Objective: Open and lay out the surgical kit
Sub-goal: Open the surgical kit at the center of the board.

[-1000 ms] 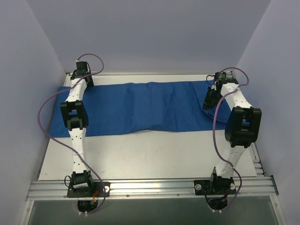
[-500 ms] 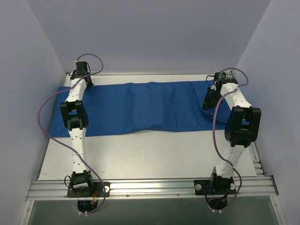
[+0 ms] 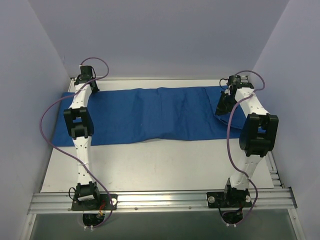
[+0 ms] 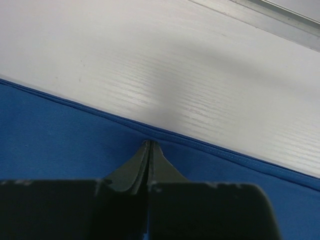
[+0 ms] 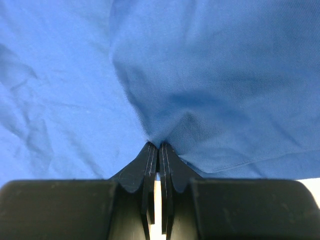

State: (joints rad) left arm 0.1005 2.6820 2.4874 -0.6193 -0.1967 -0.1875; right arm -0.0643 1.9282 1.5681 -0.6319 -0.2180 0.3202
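Top view shows the cloth [image 3: 150,117] spread wide across the far side of the table [image 3: 165,165]. The left gripper [image 4: 150,146] is pinched tight on its far edge. The right gripper [image 5: 158,146] is pinched on a fold at the other end. This looks like the unfolding step. The next move should be to pull the cloth flat and smooth, then let go.

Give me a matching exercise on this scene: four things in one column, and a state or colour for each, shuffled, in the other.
1 left gripper
2 right gripper
3 blue cloth
4 table

A white
B shut on a bunched-up fold
C spread across the far side
D shut on a hemmed edge

Pairs: 1-D, 2-B, 3-C, 4-A
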